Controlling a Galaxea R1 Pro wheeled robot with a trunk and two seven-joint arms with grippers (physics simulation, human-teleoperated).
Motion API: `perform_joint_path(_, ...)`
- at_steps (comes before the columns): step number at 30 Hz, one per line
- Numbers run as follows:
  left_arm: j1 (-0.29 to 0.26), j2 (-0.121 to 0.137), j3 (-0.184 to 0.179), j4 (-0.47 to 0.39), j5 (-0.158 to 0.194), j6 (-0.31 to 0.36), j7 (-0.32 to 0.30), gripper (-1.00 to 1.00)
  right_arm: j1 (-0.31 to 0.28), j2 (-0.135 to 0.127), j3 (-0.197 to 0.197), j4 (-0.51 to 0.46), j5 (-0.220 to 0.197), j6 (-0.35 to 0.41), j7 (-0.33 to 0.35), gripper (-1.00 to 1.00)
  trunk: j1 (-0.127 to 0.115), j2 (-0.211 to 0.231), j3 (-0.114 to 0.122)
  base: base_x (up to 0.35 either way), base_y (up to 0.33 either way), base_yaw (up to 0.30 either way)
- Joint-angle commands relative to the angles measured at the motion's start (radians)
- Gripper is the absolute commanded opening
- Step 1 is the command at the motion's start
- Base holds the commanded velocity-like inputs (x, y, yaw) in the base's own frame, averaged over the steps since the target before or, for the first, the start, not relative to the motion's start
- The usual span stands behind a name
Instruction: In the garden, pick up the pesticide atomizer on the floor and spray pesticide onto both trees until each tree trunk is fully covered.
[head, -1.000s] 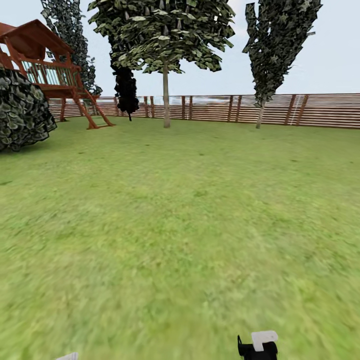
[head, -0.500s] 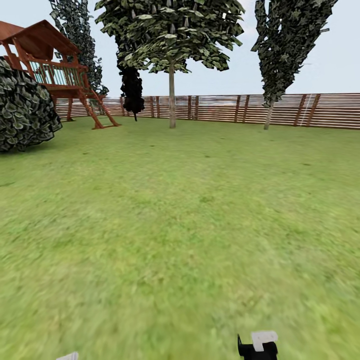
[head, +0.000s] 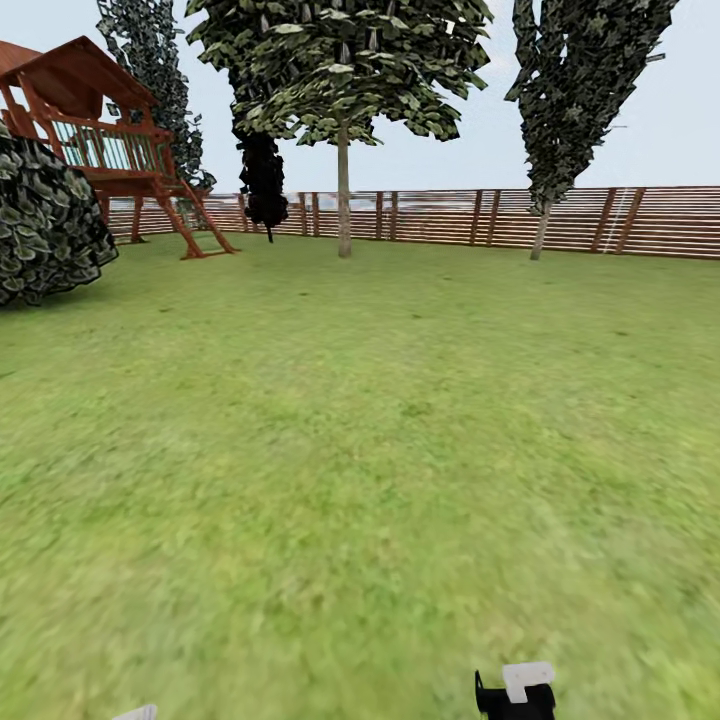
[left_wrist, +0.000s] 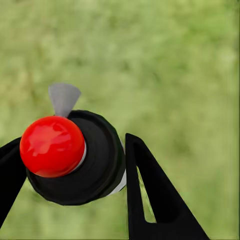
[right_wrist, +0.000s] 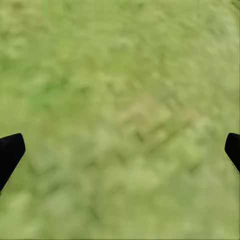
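My left gripper (left_wrist: 72, 145) is shut on the pesticide atomizer (left_wrist: 75, 155), which has a red ball top, a black round cap and a grey nozzle tab. It hangs over the blurry green floor (left_wrist: 175, 75). The right gripper (right_wrist: 120, 150) is open over bare grass, with only its two black fingertips (right_wrist: 10, 152) showing at the sides. In the head view, one tree (head: 340, 60) with a green-leaved crown stands far ahead by the fence. Its pale tree trunk (head: 343, 200) is bare. The garden lawn (head: 360, 420) stretches between me and it.
A brown slat fence (head: 440, 215) closes the far side. A dark cone-shaped tree (head: 580, 90) stands at the right and a black one (head: 263, 180) left of the trunk. A red wooden playhouse (head: 100, 140) and a dark bush (head: 45, 225) stand at the left.
The whole head view has shifted a little, so the far trees and fence now sit slightly further right. Both arms hold the same pose.
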Motion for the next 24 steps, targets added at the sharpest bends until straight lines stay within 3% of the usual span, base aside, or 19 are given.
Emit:
perform_joint_path(1,0.0,0.0,0.0,0.0,0.0,0.0,0.0,-1.0,0.0,0.0,0.0,0.0,0.0,0.0,0.0,1.0,0.0,0.0,0.0,0.34,0.0,0.0)
perform_joint_path(24,0.0,0.0,0.0,0.0,0.001,0.0,0.0,-1.0,0.0,0.0,0.0,0.0,0.0,0.0,0.0,1.0,0.0,0.0,0.0,0.339,0.0,0.0)
